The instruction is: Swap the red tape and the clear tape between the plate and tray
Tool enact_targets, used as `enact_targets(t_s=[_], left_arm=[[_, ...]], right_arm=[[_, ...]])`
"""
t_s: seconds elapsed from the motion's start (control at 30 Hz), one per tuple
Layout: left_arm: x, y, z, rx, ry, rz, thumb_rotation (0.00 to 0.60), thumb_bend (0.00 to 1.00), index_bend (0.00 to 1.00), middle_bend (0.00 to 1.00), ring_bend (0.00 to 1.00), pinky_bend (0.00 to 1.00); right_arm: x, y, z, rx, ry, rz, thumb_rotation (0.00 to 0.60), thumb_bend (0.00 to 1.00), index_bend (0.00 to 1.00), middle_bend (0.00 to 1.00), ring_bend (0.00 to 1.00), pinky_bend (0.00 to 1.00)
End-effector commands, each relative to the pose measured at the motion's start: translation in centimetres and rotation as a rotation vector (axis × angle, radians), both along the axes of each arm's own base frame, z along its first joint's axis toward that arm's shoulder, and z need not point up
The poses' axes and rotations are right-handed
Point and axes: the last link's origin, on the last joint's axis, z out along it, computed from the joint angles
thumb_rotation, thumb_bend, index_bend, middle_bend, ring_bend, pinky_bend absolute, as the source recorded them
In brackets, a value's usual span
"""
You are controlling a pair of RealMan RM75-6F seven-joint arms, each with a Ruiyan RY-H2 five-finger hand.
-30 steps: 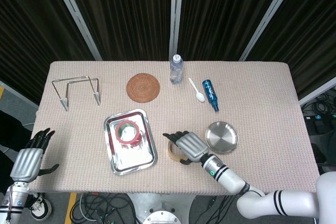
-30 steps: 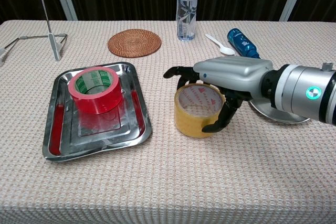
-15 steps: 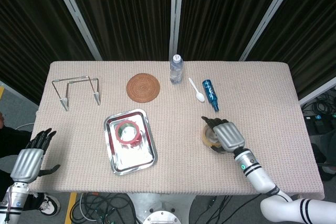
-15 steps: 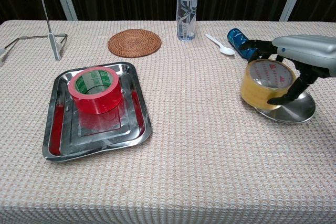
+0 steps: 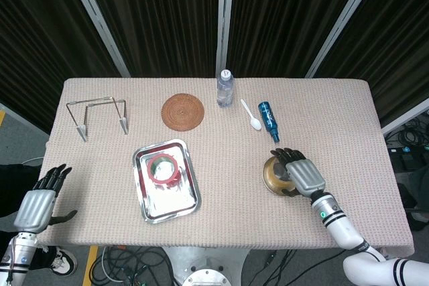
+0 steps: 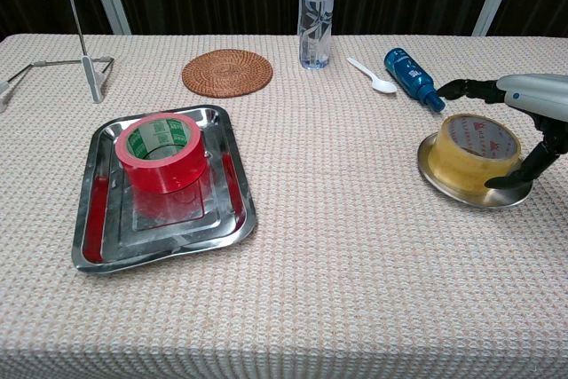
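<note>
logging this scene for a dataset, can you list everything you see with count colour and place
red tape: 1, red with green inner label, on the tray
tray: 1, silver, left of centre
clear tape: 1, yellowish clear, on the plate
plate: 1, silver, right side
coaster: 1, brown woven, round, far side
water bottle: 1, clear, upright, far centre
spoon: 1, white, right of the water bottle
blue bottle: 1, blue, lying beside the spoon
wire rack: 1, metal, far left
table: 1, beige woven cloth
left hand: 1, grey and black, at the near left edge, holding nothing
right hand: 1, grey, fingers around the clear tape
</note>
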Motion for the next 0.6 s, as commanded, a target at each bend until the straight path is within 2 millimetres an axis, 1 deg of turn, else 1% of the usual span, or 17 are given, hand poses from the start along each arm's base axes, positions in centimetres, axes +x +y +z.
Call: enact_targets(t_s=[0.03,0.13,0.23,0.27,0.37,0.47,0.6], left_arm=[[0.0,0.0,0.0,0.001,0.001,-0.003,0.600,0.11,0.05,0.00,0.00,0.19],[0.2,-0.1,0.1,0.006,0.003,-0.008,0.600,0.11,0.05,0.00,0.00,0.19],[0.3,-0.1,0.4,0.016,-0.004,-0.019,0.600,0.11,0.05,0.00,0.00,0.19],[0.3,-0.2,0.6,0.024,-0.003,-0.023,0.600,0.11,0.05,0.00,0.00,0.19],[0.1,-0.3,1.0,0.040,0.017,-0.034,0.600,0.11,0.05,0.00,0.00,0.19],[-0.1,-0.5,1.2,0.052,0.033,-0.049,0.600,0.11,0.05,0.00,0.00,0.19],[-0.1,-0.6,1.5,0.123,0.048,-0.092,0.600,0.11,0.05,0.00,0.00,0.19]], right_arm=[[-0.3,0.4,0.9,-0.008,-0.018,-0.009,0.600,0.00,0.00,0.00,0.00,0.00],[-0.7,1.1,2.0,-0.039,-0.026,-0.011,0.600,0.00,0.00,0.00,0.00,0.00],[-1.8,2.5,3.8,-0.135,-0.044,-0.013,0.600,0.00,0.00,0.00,0.00,0.00],[-2.6,3.3,4.7,-0.196,-0.038,-0.015,0.600,0.00,0.00,0.00,0.00,0.00],[-5.2,5.5,6.4,-0.339,0.019,-0.039,0.600,0.00,0.00,0.00,0.00,0.00],[-7.3,7.8,7.2,-0.408,0.024,-0.088,0.600,0.00,0.00,0.00,0.00,0.00],[-9.5,9.7,7.7,-0.460,0.034,-0.132,0.600,0.02,0.00,0.00,0.00,0.00]])
